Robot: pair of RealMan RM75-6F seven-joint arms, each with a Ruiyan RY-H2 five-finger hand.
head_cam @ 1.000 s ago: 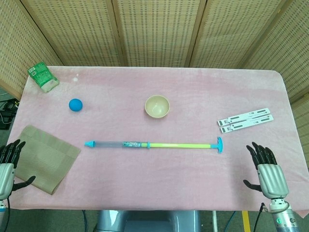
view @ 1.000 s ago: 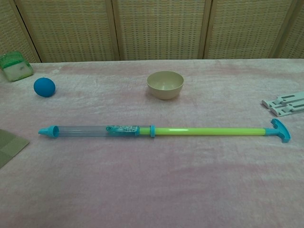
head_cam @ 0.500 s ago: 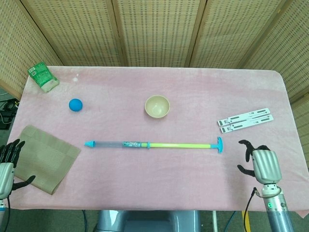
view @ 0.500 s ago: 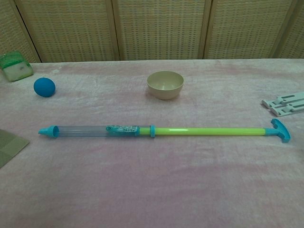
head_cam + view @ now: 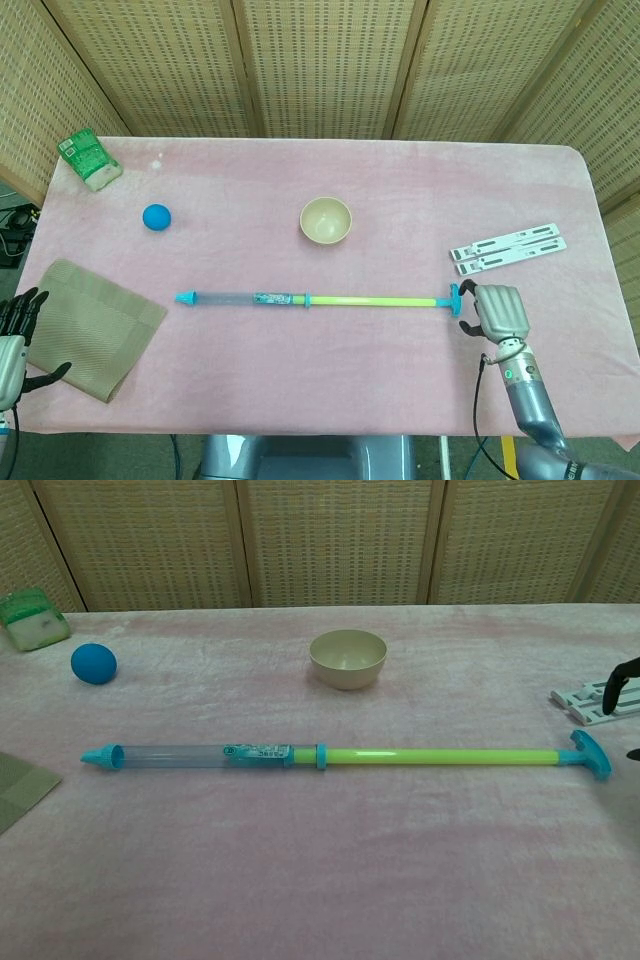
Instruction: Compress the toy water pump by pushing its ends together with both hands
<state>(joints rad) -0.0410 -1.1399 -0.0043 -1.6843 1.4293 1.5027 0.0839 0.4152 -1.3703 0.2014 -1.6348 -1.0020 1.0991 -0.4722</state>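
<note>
The toy water pump (image 5: 318,298) lies fully extended across the middle of the pink-covered counter (image 5: 366,197), its clear barrel toward the left robot hand's side and its green rod running to a blue T-handle (image 5: 455,299) on the right robot hand's side. The right robot hand (image 5: 497,311) sits just beside that T-handle, its dark fingertips (image 5: 466,288) at the handle's outer face; whether they touch it cannot be told. It grips nothing, and its fingers are loosely curved and apart. In the chest view only a dark fingertip of it shows at the frame's right edge, just above the handle.

The left robot hand (image 5: 12,338) hangs at the counter's near left corner, well apart from the pump's blue nozzle (image 5: 184,297), fingers spread and holding nothing. A folded tan cloth (image 5: 92,325) lies just beside it. Beyond the right robot hand rests a white slotted bracket (image 5: 508,248). Farther off, past the pump, stand a cream bowl (image 5: 326,220), a blue ball (image 5: 156,217) and a green packet (image 5: 88,158).
</note>
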